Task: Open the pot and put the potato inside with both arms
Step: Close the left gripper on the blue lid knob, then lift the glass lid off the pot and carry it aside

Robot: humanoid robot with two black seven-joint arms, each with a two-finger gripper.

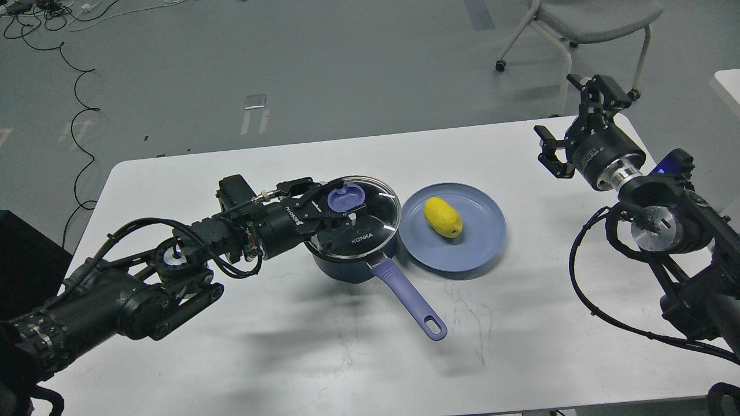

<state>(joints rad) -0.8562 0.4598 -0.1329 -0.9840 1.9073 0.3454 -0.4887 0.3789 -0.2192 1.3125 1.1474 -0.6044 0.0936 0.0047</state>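
The navy pot (pixel 347 263) stands mid-table with its purple handle (pixel 407 297) pointing toward the front right. A glass lid (pixel 376 216) with a purple knob (pixel 347 198) sits on it. My left gripper (pixel 335 203) reaches in from the left over the lid, its fingers closed against either side of the knob. The yellow potato (pixel 443 217) lies on a shallow blue plate (pixel 483 231) just right of the pot. My right gripper (pixel 556 105) hovers open and empty above the table's far right corner, well away from the potato.
The white table (pixel 289 346) bears faint scuff marks near the front. A grey chair (pixel 584 23) stands on the floor behind the far right corner. Black cables (pixel 81 104) trail on the floor at the far left.
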